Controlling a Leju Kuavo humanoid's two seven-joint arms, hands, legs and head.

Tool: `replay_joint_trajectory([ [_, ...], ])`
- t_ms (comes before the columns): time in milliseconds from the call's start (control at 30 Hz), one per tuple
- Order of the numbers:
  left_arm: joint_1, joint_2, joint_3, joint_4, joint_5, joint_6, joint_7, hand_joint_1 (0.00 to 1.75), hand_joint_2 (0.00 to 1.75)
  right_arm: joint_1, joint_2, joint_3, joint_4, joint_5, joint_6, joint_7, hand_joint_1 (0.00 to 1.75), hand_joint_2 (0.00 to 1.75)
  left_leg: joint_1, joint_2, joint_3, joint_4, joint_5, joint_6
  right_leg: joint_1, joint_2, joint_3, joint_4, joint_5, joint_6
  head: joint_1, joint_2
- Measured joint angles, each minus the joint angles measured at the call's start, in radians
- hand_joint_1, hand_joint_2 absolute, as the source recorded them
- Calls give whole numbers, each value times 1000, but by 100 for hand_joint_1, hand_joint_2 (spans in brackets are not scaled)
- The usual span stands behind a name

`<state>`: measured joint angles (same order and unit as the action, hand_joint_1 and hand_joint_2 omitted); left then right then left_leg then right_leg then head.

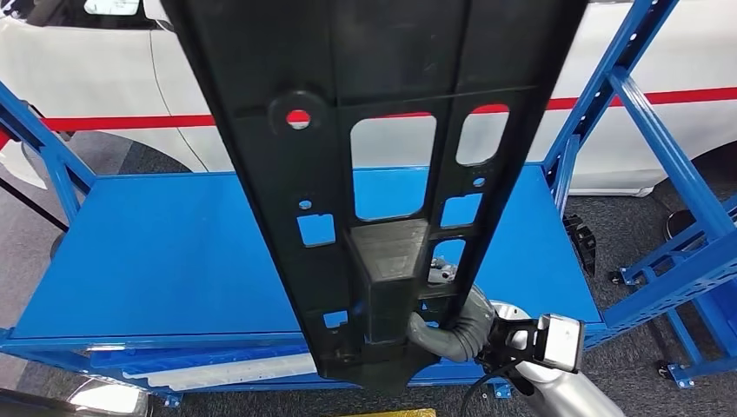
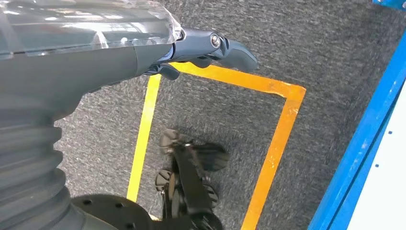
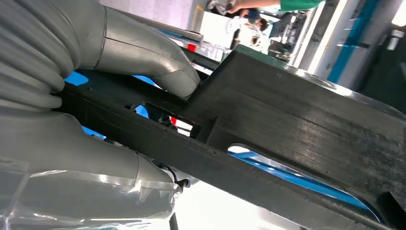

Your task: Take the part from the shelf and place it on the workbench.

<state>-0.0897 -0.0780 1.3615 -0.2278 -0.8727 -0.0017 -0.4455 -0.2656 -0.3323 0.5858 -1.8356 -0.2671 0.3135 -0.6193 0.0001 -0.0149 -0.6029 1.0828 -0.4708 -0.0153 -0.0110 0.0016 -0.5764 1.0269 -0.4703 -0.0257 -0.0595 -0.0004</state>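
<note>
A long black plastic part (image 1: 374,156) with several cut-out windows rises steeply through the middle of the head view, above the blue workbench (image 1: 165,252). My right hand (image 1: 456,326) grips its lower end from the right side. In the right wrist view the thick grey thumb (image 3: 158,67) presses on the part (image 3: 297,129) and the other fingers wrap under it. My left hand (image 2: 210,48) hangs over the floor with its fingers loosely extended, holding nothing.
A white car with a red stripe (image 1: 643,95) stands behind the workbench. Blue shelf uprights (image 1: 669,148) rise at the right. Yellow floor tape (image 2: 277,139) marks a box on grey carpet. A blue frame edge (image 2: 368,139) runs beside it.
</note>
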Motion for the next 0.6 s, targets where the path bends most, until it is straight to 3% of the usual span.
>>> replay_joint_trajectory([
  [67, -2, 2, 0, 0, -4, 4, 19, 0, 175, -11, 0, 2, -28, -26, 10, 6, 175, 175, -5, -6, 27, -63, 19, 11, 0, 5, -4, 1, 3, 8, 0, 0],
  [167, -4, 5, 0, 0, -7, 6, 29, 0, 175, -21, 0, 6, -63, -44, 6, 21, 175, 175, -3, -3, 27, -77, 33, 27, 0, 7, -8, 2, 1, 25, 0, 0],
  [200, -5, 5, 0, 0, -8, 6, 30, 0, 175, -24, 0, 7, -70, -48, 1, 22, 175, 175, 0, 0, 26, -84, 40, 35, 0, 5, -13, 17, -17, 30, 0, 0],
  [267, -6, 5, 0, 0, -14, 5, 34, 0, 175, -27, 0, 8, -81, -53, -23, 24, 175, 175, 1, 6, 18, -92, 53, 45, -3, 2, -42, 105, -91, 36, 0, 0],
  [333, -6, 5, -1, 0, -25, 1, 39, 0, 175, -25, 3, 9, -92, -50, -58, 21, 175, 175, 0, 10, 3, -89, 62, 48, -5, 1, -79, 228, -162, 41, 0, 0],
  [367, -6, 5, -4, 0, -32, -4, 41, 0, 175, -21, 4, 10, -99, -45, -80, 17, 175, 175, 0, 11, -6, -86, 67, 47, -6, 1, -82, 260, -171, 43, 0, 0],
  [400, -6, 5, -9, 0, -40, -10, 44, 0, 175, -18, 5, 12, -108, -39, -104, 9, 175, 175, 0, 12, -16, -83, 72, 46, -8, 0, -67, 253, -159, 45, 0, 0],
  [433, -6, 5, -14, 0, -47, -16, 47, 0, 175, -14, 5, 14, -118, -31, -127, -1, 175, 175, 1, 13, -26, -78, 76, 43, -9, -1, -32, 207, -132, 46, 0, 0],
  [500, -6, 6, -24, 0, -58, -23, 53, 0, 175, -10, 5, 19, -137, -19, -159, -20, 175, 175, 0, 13, -44, -64, 83, 35, -10, -9, 55, 71, -90, 45, 0, 0],
  [533, -7, 6, -27, 0, -60, -25, 55, 0, 175, -7, 5, 21, -145, -16, -167, -26, 175, 175, 0, 13, -50, -58, 87, 30, -8, -11, 83, 24, -80, 41, 0, 0],
  [600, -7, 7, -36, 0, -62, -26, 57, 0, 175, -1, 6, 24, -156, -12, -174, -32, 175, 175, -2, 13, -56, -54, 99, 18, -2, -12, 92, -4, -79, 30, 0, 0],
])
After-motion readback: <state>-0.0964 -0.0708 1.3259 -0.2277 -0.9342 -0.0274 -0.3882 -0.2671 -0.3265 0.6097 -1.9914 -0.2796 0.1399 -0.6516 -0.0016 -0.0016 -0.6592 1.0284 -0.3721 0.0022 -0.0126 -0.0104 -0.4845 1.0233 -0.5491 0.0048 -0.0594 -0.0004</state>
